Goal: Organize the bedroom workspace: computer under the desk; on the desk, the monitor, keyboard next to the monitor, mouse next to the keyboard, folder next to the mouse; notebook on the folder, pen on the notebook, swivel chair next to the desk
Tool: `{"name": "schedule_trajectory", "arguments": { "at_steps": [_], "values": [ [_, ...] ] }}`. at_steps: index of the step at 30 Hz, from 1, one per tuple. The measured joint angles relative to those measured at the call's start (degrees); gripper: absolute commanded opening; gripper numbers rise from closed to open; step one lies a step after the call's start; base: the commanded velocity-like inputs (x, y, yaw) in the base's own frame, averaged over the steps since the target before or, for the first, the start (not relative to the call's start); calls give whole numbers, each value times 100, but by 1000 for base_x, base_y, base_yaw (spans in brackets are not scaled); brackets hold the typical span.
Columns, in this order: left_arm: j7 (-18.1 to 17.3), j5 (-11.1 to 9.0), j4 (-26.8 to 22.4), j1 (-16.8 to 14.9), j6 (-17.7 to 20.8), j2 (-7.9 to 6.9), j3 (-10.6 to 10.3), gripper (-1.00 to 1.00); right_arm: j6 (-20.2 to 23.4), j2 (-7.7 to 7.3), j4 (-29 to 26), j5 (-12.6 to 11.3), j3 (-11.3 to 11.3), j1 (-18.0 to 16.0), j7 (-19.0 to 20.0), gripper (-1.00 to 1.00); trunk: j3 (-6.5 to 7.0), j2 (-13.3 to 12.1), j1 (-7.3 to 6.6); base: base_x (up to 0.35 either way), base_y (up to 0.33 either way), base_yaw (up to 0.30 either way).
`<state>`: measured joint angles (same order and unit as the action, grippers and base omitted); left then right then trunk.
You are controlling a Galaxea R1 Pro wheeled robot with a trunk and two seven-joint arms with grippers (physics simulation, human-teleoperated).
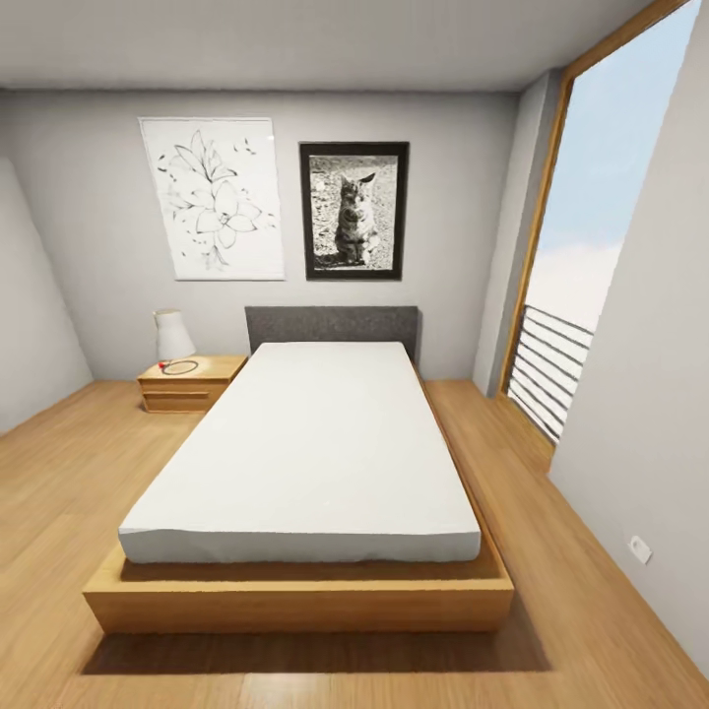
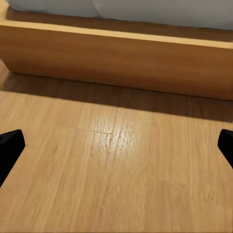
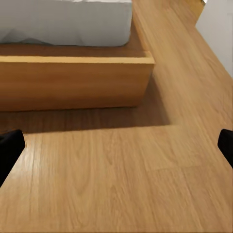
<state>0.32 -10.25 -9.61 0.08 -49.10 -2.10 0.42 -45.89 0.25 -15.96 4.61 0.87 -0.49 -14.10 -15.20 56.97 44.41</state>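
we face a platform bed (image 1: pixel 300 453) in the bedroom, nightstand (image 1: pixel 187 382) at ten o'clock. left tool (image 2: pixel 116 145) and right tool (image 3: pixel 116 145) hang spread wide and empty above the plank floor (image 2: pixel 116 184). desk unseen; we should turn the base to find it.

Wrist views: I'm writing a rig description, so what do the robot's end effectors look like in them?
Little of them shows. In the left wrist view, the left end effector appears as two plain black fingertips at the picture's edges. The right end effector looks the same, with matte black fingertips. No cables, markings or arm links are visible.
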Motion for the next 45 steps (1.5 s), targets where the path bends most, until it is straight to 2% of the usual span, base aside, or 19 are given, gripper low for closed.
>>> {"name": "schedule_trajectory", "arguments": {
  "at_steps": [14,17,19,24,45],
  "values": [
    [-11,1,19,0,4,2,-8,100,0,0,9,7,-8,0,1,100,0,-1,3,84,0,282],
    [-9,2,19,0,4,-1,-4,100,-2,6,11,102,-22,0,15,100,0,-1,3,1,0,282],
    [-10,3,20,0,7,5,-2,100,-2,8,16,315,-40,0,15,100,0,-1,3,1,0,282],
    [-10,4,32,0,13,21,-3,100,-3,9,156,568,-64,0,15,100,0,-1,3,0,0,282],
    [-16,17,36,0,-83,64,-10,100,-4,1,221,638,-82,0,16,100,0,0,4,0,0,282]
  ]
}}
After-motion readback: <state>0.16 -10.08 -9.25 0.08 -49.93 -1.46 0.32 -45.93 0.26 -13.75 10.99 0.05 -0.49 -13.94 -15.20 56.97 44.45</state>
